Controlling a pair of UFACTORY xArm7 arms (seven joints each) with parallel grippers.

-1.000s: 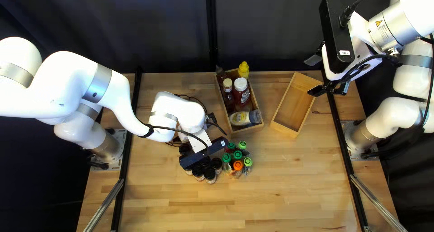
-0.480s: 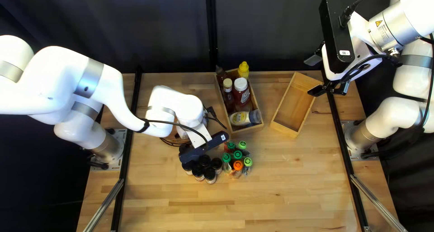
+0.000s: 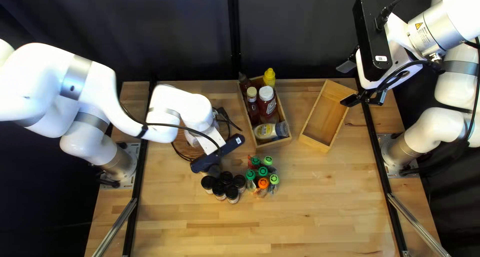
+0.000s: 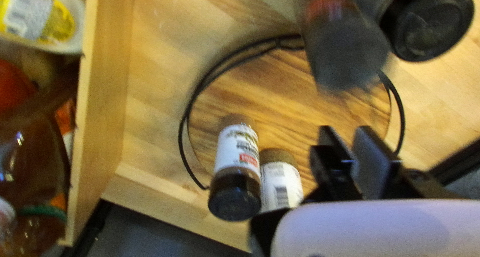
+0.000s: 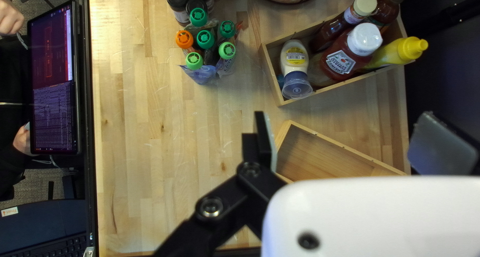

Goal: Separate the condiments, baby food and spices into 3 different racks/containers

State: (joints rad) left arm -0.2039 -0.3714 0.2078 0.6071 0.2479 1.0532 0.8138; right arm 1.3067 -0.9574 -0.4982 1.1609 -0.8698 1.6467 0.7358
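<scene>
My left gripper (image 3: 217,156) is above the round tray behind the black-lidded spice jars (image 3: 232,193). In the left wrist view my left gripper (image 4: 345,132) is open by a narrow gap, nothing between its fingers; a blurred dark jar (image 4: 345,52) is ahead. A round wire-rimmed wooden tray (image 4: 310,102) holds two jars (image 4: 237,162). Baby food pouches with green and orange caps (image 3: 263,183) stand beside the spice jars. Condiment bottles (image 3: 266,104) fill one wooden box (image 3: 272,144). My right gripper (image 3: 348,84) is raised near an empty wooden box (image 3: 325,118); in its wrist view my right gripper (image 5: 345,137) stands wide open.
In the right wrist view, a person's hands (image 5: 22,139) and a screen (image 5: 52,82) are beyond the table's near edge. Black rails (image 3: 141,167) run along both table sides. The left arm's cable (image 3: 175,124) loops above the round tray.
My left arm has drawn back toward the upper left of the top left view, leaving more of the jars and the round tray uncovered. My right arm has stayed still.
</scene>
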